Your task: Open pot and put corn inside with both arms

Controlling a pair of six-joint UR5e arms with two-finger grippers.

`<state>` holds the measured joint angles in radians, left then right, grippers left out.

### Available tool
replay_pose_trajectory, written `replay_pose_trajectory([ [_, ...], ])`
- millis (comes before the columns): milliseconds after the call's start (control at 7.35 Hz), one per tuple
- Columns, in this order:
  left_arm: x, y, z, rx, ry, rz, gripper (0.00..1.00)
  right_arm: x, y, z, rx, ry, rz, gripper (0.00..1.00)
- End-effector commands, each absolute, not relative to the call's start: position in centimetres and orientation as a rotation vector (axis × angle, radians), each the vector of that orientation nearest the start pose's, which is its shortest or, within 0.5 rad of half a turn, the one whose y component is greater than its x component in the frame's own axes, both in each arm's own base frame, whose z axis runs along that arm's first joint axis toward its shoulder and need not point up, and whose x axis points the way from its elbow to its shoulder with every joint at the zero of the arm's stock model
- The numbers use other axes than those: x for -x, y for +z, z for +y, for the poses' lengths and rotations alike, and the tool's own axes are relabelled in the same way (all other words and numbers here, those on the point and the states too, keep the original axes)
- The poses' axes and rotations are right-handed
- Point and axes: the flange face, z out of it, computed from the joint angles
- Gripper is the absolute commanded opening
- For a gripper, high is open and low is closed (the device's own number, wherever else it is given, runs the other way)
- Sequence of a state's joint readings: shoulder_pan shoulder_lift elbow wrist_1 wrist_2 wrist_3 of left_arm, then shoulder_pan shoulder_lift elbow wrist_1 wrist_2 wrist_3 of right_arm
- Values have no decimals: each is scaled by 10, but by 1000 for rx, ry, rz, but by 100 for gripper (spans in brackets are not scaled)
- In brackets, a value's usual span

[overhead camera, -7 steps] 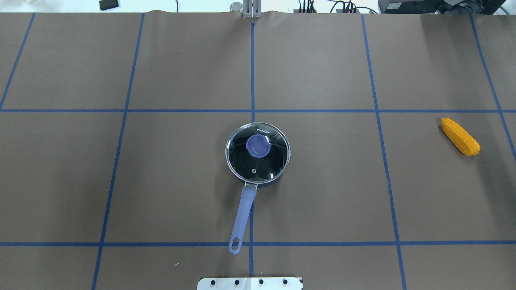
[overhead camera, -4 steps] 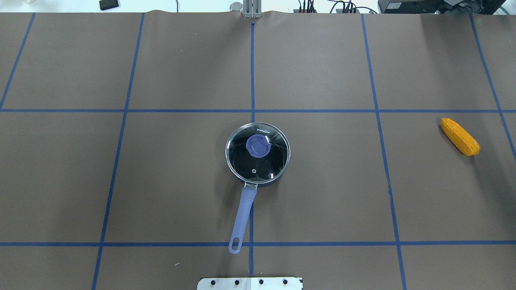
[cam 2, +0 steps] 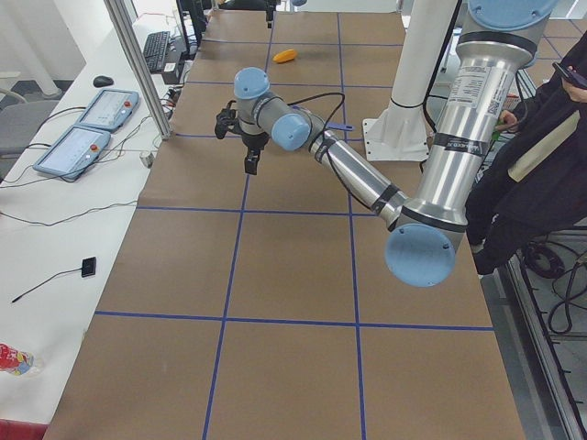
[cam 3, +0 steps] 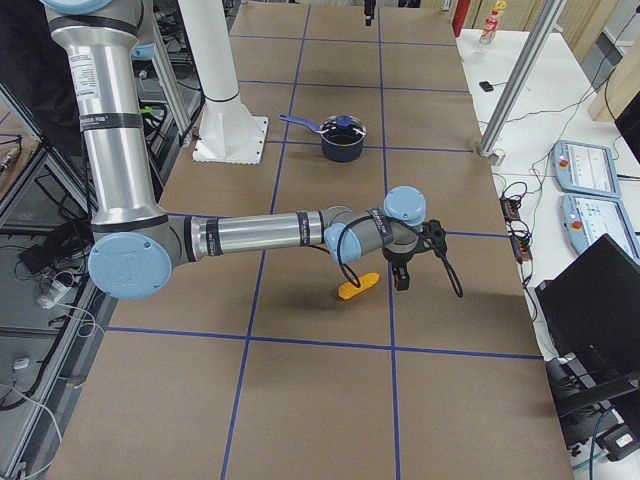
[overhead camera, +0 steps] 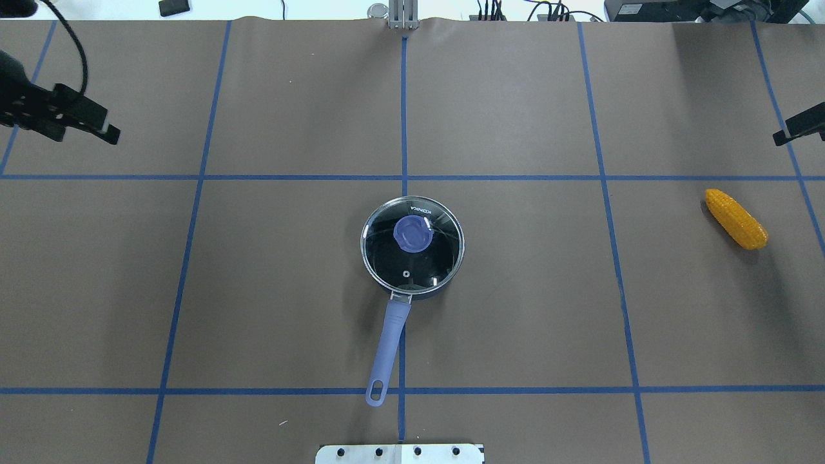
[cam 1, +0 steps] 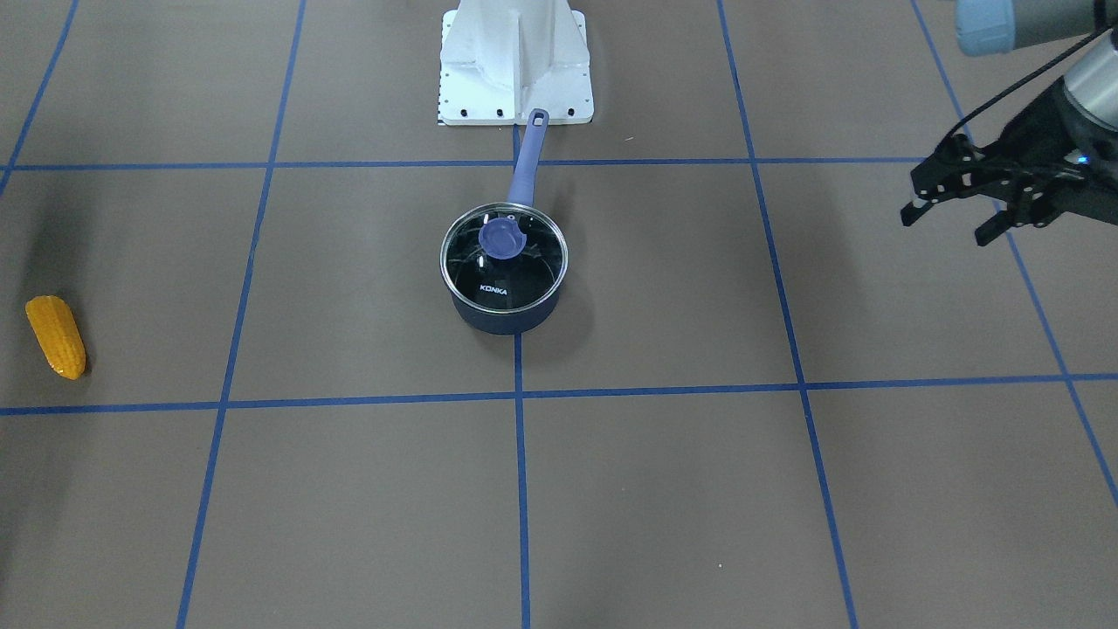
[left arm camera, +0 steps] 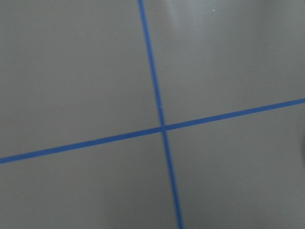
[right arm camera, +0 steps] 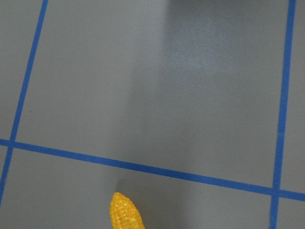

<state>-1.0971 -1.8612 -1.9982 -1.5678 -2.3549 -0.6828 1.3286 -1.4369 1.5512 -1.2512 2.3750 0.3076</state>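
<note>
The pot (overhead camera: 412, 258) stands mid-table with its glass lid on and the blue knob (overhead camera: 412, 233) on top. Its periwinkle handle (overhead camera: 388, 351) points toward the robot base. It also shows in the front-facing view (cam 1: 504, 293). The corn (overhead camera: 736, 219) lies flat at the far right, and shows in the front-facing view (cam 1: 56, 336) and the right wrist view (right arm camera: 126, 214). My left gripper (cam 1: 946, 225) is open and empty, hovering far left of the pot (overhead camera: 84, 129). My right gripper (cam 3: 400, 278) hovers just beyond the corn. Only one finger (overhead camera: 796, 131) shows overhead, so I cannot tell its state.
The white base block (overhead camera: 399, 453) sits at the near table edge behind the pot handle. Blue tape lines grid the brown table cover. A metal post (overhead camera: 403, 16) stands at the far edge. A person (cam 2: 550, 137) stands beside the robot base.
Both grippers have come into the overhead view, the left at the far left edge and the right at the far right edge. The pot and corn have not moved.
</note>
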Motion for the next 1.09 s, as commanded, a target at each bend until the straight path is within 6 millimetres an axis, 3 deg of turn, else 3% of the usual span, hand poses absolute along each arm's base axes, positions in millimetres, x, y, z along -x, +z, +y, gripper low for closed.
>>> replay_pose_trajectory([
  [0,-265,216,-493,-93,7,1003,98,111,555,-571,-173,-149,-838,100],
  [136,-300,189,-469,-82,-4,994,98,120,560,-571,-160,-161,-835,100],
  [408,-351,141,-436,-40,-114,1022,98,120,576,-566,-152,-164,-797,100],
  [680,-389,85,-411,-44,-133,984,98,145,600,-538,-139,-230,-795,100],
  [816,-412,70,-401,-49,-133,979,98,158,600,-534,-141,-251,-801,100],
  [952,-432,57,-409,-44,-147,968,98,168,606,-530,-125,-266,-797,100],
])
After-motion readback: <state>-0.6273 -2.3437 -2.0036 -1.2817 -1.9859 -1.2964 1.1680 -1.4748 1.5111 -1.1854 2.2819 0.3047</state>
